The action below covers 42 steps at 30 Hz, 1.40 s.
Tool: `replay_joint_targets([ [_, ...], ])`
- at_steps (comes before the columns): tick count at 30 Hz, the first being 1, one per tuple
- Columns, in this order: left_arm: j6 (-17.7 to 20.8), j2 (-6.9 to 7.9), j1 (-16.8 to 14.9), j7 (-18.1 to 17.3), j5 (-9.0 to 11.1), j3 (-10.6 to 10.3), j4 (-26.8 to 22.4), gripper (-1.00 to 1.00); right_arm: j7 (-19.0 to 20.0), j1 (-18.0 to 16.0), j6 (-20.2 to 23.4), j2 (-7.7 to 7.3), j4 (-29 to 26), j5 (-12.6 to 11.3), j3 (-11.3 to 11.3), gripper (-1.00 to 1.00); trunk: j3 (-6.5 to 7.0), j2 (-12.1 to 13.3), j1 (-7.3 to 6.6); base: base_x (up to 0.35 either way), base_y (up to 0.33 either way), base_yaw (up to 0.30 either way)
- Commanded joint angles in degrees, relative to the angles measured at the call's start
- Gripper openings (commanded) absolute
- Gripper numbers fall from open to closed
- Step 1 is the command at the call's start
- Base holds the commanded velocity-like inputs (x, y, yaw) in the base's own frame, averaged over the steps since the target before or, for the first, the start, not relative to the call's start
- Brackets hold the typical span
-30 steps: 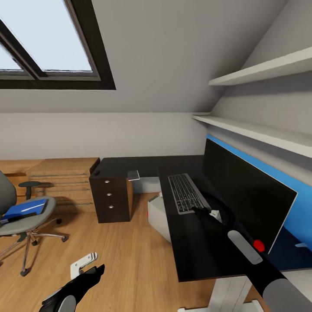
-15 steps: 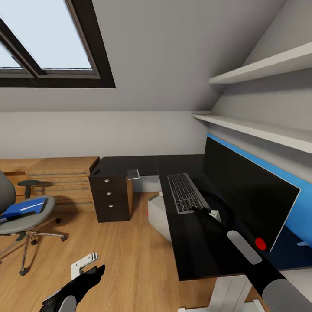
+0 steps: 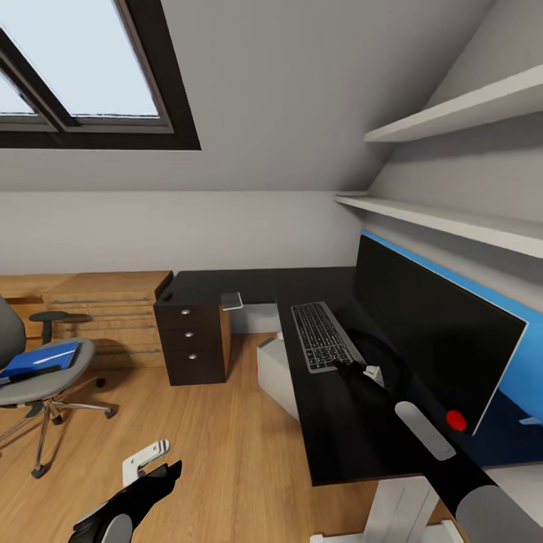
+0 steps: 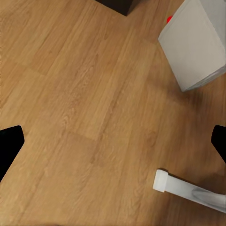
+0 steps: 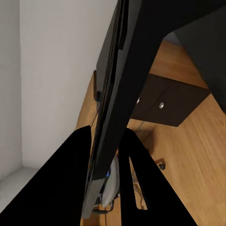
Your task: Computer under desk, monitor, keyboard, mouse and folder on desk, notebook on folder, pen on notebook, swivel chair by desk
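Left hand (image 3: 154, 473): black, low over the pale wooden floor (image 3: 219, 445); in the left wrist view its two black fingers (image 4: 9, 146) stand wide apart with nothing between them.
White foot (image 4: 188, 189): a pale bar lying on the floor, seen in the left wrist view, apart from the grey box.
Right hand (image 3: 354, 371): at the end of the black and grey arm stretched over the tabletop; in the right wrist view its two black fingers (image 5: 70, 188) sit either side of the near edge of the slim dark grey keyboard (image 3: 323, 336), clamped on it.
Keyboard: on the long black tabletop (image 3: 339, 422), lengthways beside the monitor base; the right wrist view shows it edge-on (image 5: 113, 94), so whether it lies flat or is lifted I cannot tell.
Wide black flat monitor (image 3: 434, 332): upright on the tabletop, just right of the keyboard, before a bright blue wall panel (image 3: 528, 362).
Small pale grey box-shaped computer (image 3: 277, 377): on the floor, partly under the tabletop's edge, a small red mark on its side (image 4: 195, 42).
Dark drawer unit with round silver knobs (image 3: 192, 343): under the far end of the tabletop.
Grey swivel chair with chrome star base (image 3: 38, 377): on the floor, well apart from the tabletop.
Flat bright blue folder (image 3: 41, 358): lying on the chair seat.
Light wooden low cabinet (image 3: 105, 309): against the far wall.
Dark-framed skylight (image 3: 83, 75): in the sloped ceiling above.
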Motion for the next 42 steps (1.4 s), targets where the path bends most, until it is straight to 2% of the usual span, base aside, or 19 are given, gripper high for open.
replay_joint_targets([
  [1, 0.1, -0.04, 0.0, 0.4, 0.6, 0.1, -0.1, 1.00, 0.5, -0.1, 0.0, -0.05, 0.0, -0.6, 0.2, -1.00, -0.24, -0.5, 0.23, 0.000, 0.000, 0.000],
  [42, 0.0, -0.12, 0.0, 1.6, 0.6, -0.3, -0.1, 1.00, 0.4, 1.0, 0.0, -0.14, 0.1, -0.7, 0.5, -1.00, -7.60, -16.9, 9.24, 0.000, 0.000, 0.000],
])
